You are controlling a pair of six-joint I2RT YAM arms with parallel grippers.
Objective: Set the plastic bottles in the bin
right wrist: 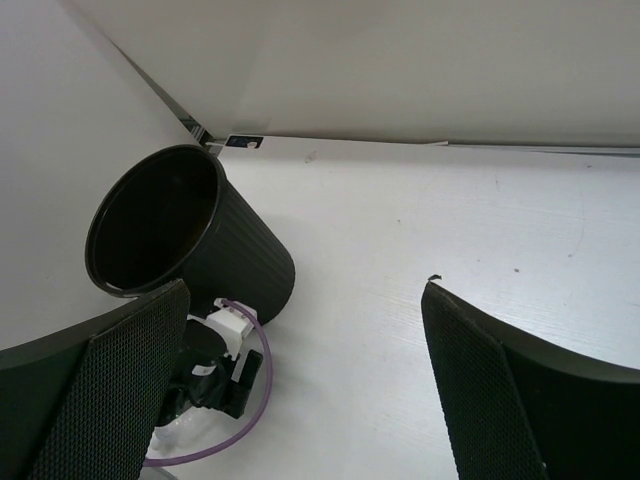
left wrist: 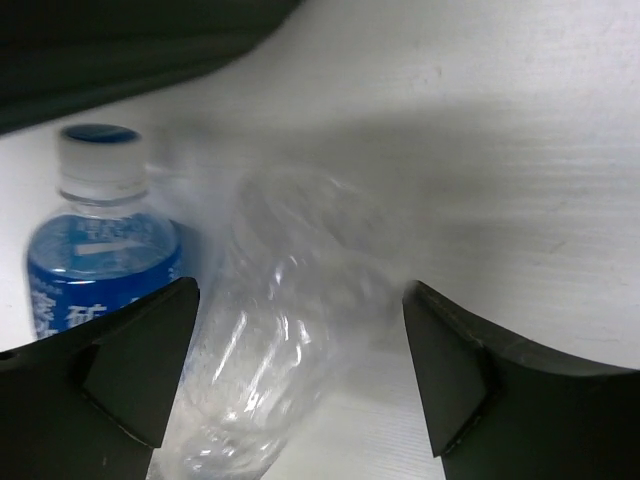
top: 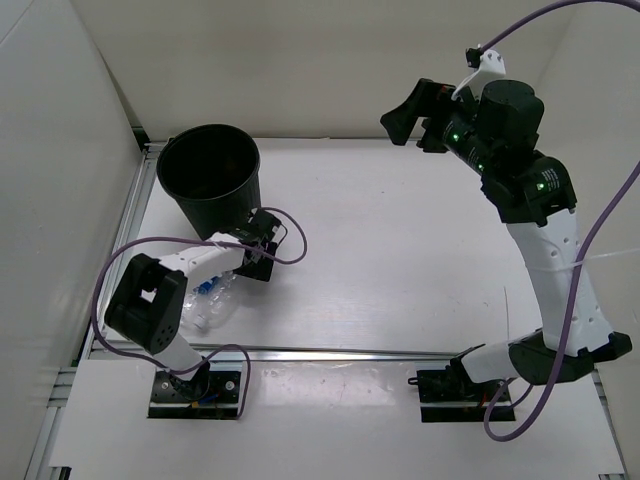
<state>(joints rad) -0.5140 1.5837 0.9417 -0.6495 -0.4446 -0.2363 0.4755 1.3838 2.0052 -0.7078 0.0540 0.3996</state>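
Top external shows the smooth white tabletop [top: 400,260] carrying the round, ribbed black bin [top: 212,180] at far left. Near it sit a crinkled clear bottle [left wrist: 290,330] and a blue-labelled bottle [left wrist: 100,250]. The left claw [left wrist: 300,300] straddles the clear one, jaws apart. The right claw [right wrist: 305,290] hangs spread wide.

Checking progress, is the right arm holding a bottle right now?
No, the right fingers are spread wide open with nothing between them.

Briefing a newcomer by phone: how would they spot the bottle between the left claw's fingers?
Find the round black ribbed plastic bin at the far left of the table; bottles lie on its near side. Take the clear plastic bottle between the fingers of the open left claw: it shows no label, unlike the blue-labelled, white-capped bottle alongside.
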